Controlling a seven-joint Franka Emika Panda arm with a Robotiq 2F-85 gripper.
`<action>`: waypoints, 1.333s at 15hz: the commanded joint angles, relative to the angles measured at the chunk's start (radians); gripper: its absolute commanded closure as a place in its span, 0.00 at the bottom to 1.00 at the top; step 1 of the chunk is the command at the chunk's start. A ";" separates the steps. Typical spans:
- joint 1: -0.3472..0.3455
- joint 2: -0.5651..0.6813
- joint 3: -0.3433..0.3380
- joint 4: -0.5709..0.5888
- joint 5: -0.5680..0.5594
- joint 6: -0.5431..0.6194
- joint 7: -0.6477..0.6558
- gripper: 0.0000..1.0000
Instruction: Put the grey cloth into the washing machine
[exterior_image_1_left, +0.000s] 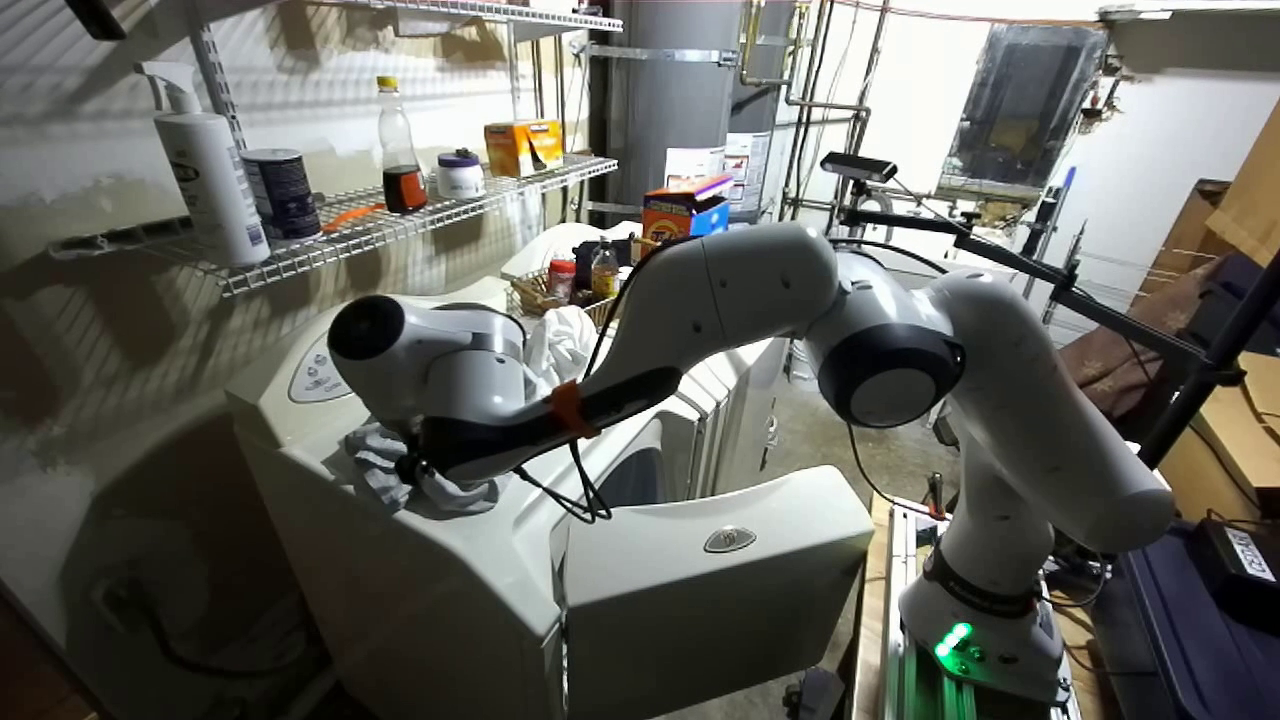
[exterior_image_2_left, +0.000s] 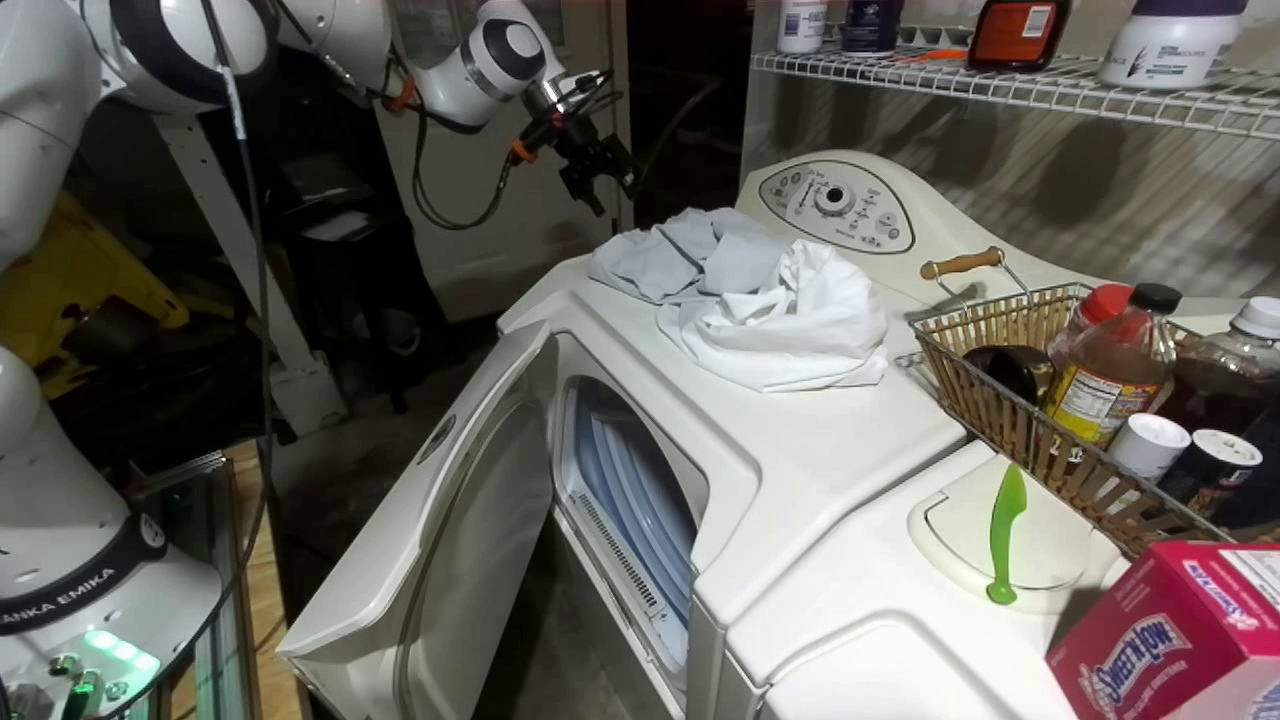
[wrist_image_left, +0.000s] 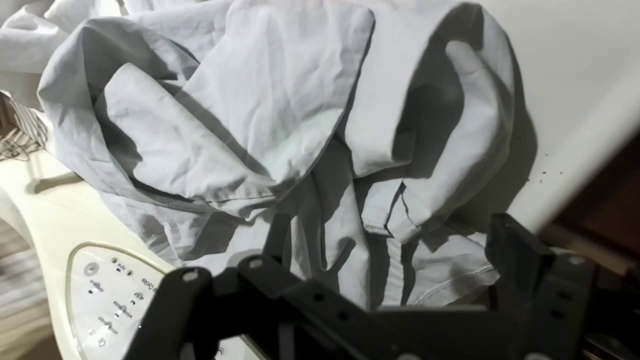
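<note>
From far away I am holding the gripper (exterior_image_2_left: 616, 198), jaws wide and empty, in the upper middle of an exterior view, while the grey cloth (exterior_image_2_left: 675, 262), crumpled without clear long axis, is lying on the white machine (exterior_image_2_left: 820, 435), lower and slightly right in that frame.

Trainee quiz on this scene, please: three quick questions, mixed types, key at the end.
1. True or false: the pincer stands open.

2. Where is the grey cloth relative to the machine?
A) inside its drum
B) on top of it
C) on the floor

3. Fill the gap: beside the grey cloth lies another cloth, coloured ____.

Key:
1. True; its jaws stand apart in the wrist view.
2. B
3. White
</note>
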 joint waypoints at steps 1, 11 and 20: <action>0.031 0.047 -0.018 0.020 -0.020 0.002 0.076 0.00; 0.139 0.143 -0.113 0.014 -0.139 -0.027 0.234 0.00; 0.150 0.212 -0.207 0.011 -0.221 0.017 0.253 0.00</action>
